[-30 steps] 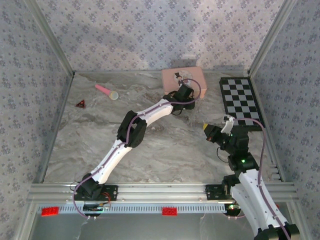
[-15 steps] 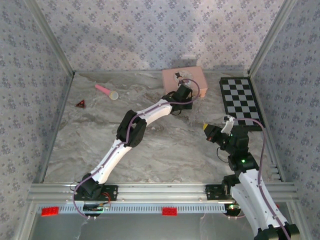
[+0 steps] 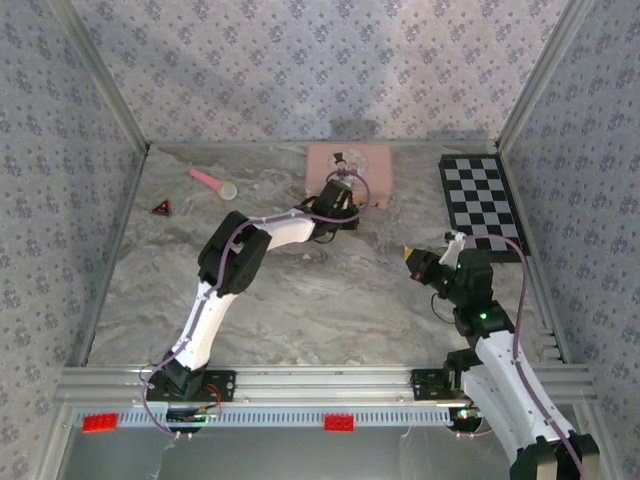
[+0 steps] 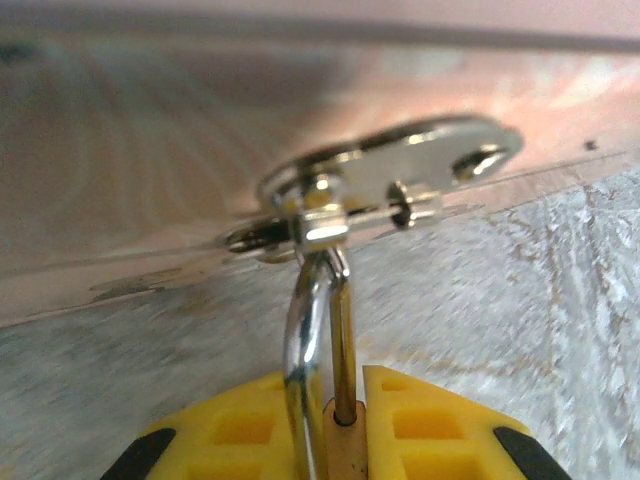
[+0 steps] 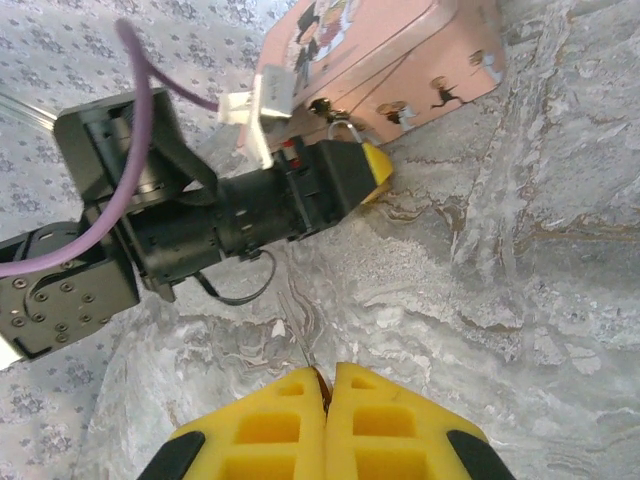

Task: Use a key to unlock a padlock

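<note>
Grey marbled desk (image 3: 330,290) carries a pink picture tin (image 5: 400,60). From its silvery clasp (image 4: 400,180) hangs the tiny brass padlock (image 4: 300,360), its body mostly hidden between the clamped yellow fingers of the left gripper (image 4: 330,400). Well apart, the right gripper (image 5: 325,380) pinches a thin greyish metal key (image 5: 305,355), barely visible.

A grey marbled table (image 3: 300,290) lies under the left gripper (image 5: 376,166). Beyond it and to both sides rise walls (image 3: 300,70) papered in a small floral print, edged by aluminium rails (image 3: 320,380). The light is soft and even.
</note>
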Controlling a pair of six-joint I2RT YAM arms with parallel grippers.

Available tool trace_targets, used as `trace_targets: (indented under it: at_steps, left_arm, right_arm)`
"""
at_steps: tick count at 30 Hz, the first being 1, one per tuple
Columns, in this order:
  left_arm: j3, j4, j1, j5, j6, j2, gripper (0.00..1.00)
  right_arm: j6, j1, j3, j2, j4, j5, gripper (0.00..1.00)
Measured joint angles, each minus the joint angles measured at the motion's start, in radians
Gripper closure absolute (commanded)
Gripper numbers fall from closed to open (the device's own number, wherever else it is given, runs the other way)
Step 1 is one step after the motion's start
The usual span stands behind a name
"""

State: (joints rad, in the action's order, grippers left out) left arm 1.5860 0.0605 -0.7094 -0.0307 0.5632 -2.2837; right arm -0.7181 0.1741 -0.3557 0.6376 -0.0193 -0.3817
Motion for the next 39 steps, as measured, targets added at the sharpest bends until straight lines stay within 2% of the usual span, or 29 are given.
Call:
trace_targets:
  at_steps: [8, 19, 26, 33, 39]
  left_arm:
    - [-0.324, 0.124, 0.076, -0.023, -0.005, 0.19, 0.96]
    - [-0.673, 0.221, 0.168, -0.128, 0.063, 0.423, 0.98]
    - [-0.841, 0.294, 0.143, -0.148, 0.109, 0.529, 0.98]
    - [-0.938, 0.34, 0.055, -0.111, 0.212, 0.603, 0.98]
    - [-0.955, 0.317, -0.017, -0.064, 0.282, 0.639, 0.92]
  right_arm:
    - [0.004, 0.126, -0.042, 0.127, 0.024, 0.06, 1.0]
    - [0.003, 0.4, -0.164, 0.415, 0.123, 0.233, 1.0]
    - [-0.029, 0.499, -0.16, 0.491, 0.177, 0.336, 1.0]
    - [-0.109, 0.606, -0.106, 0.536, 0.272, 0.37, 1.0]
    - [-0.175, 0.667, -0.05, 0.546, 0.32, 0.394, 1.0]
